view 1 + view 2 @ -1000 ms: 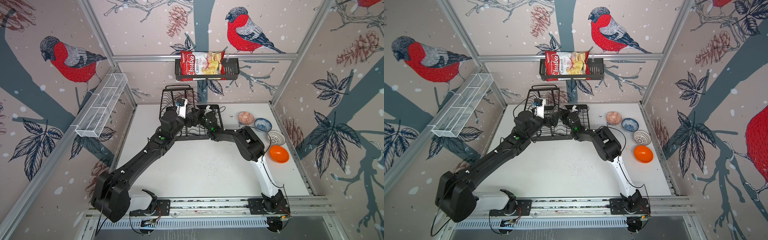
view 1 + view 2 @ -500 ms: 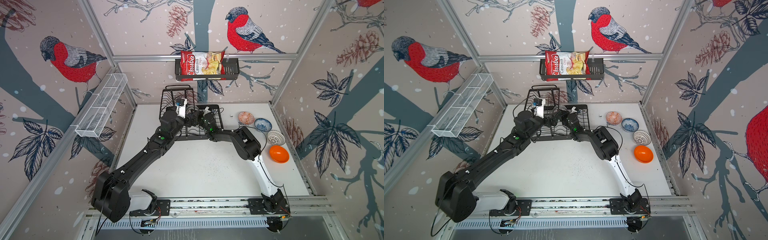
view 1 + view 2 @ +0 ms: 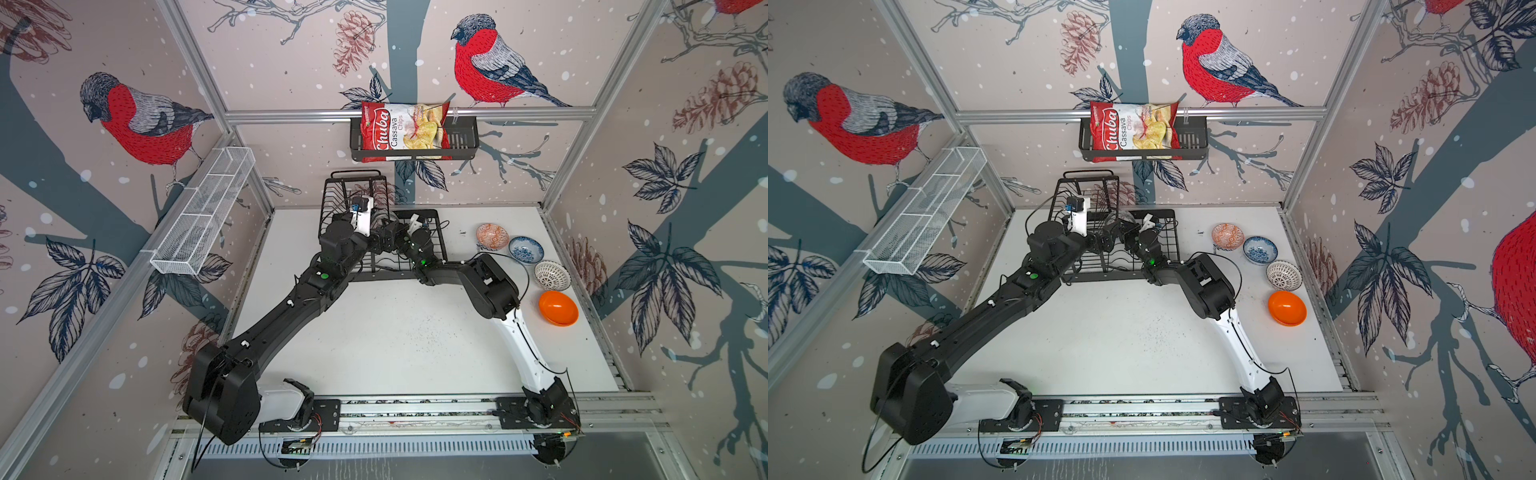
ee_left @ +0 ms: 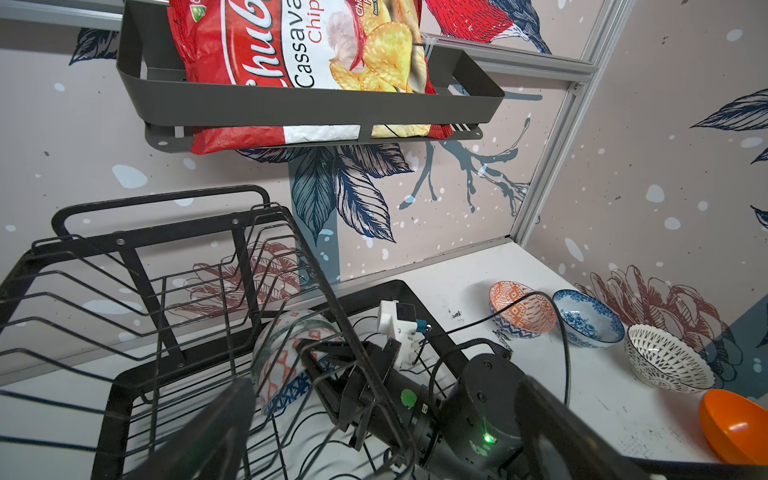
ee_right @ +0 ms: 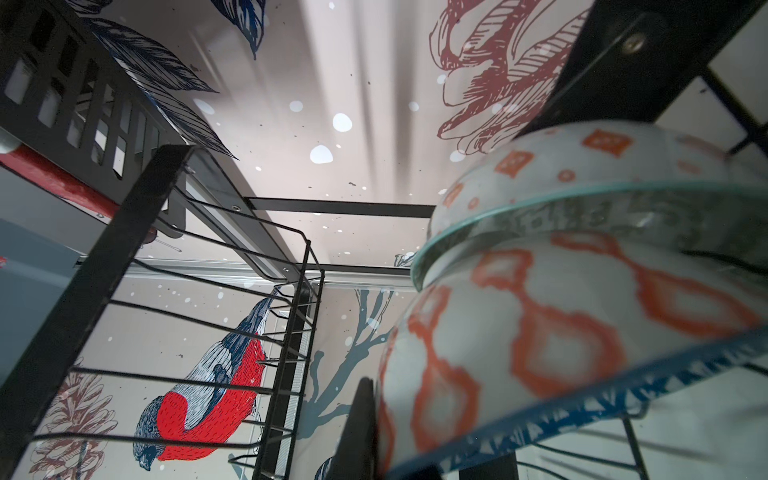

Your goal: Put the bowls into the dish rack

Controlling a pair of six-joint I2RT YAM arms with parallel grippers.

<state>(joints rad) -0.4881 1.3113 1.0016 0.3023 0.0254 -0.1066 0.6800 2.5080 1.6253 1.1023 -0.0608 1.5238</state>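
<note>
Right tool (image 4: pixel 322 368) is seen pinched narrow on the rim of the blue-edged bowl (image 4: pixel 282 374), one dark finger (image 5: pixel 361 428) pressed to its outer wall. That bowl is stood on edge in the lower tray of the dish rack (image 4: pixel 174 227). A grey-green bowl (image 4: pixel 299 328) with orange marks is leaned right against it, also on edge. Whether the two are nested cannot be told.

Left tool (image 4: pixel 386 384) is spread wide, fingers blurred, hung over the same tray just beside the right tool. In both top views the two tools are met over the rack at the back of the tabletop (image 3: pixel 395 332), and the racked bowls are mostly hidden by the arms.

Four bowls are lined along the right side of the tabletop, well apart from the rack, back to front: salmon-orange bowl (image 3: pixel 492 236), blue-white bowl (image 3: pixel 526 249), white lattice bowl (image 3: pixel 552 275), plain orange bowl (image 3: pixel 558 307).

A chips bag (image 3: pixel 403 126) is sat in a black basket (image 3: pixel 461 143) on the rear wall above the rack. A white mesh shelf (image 3: pixel 203 208) is fixed to the left wall.
</note>
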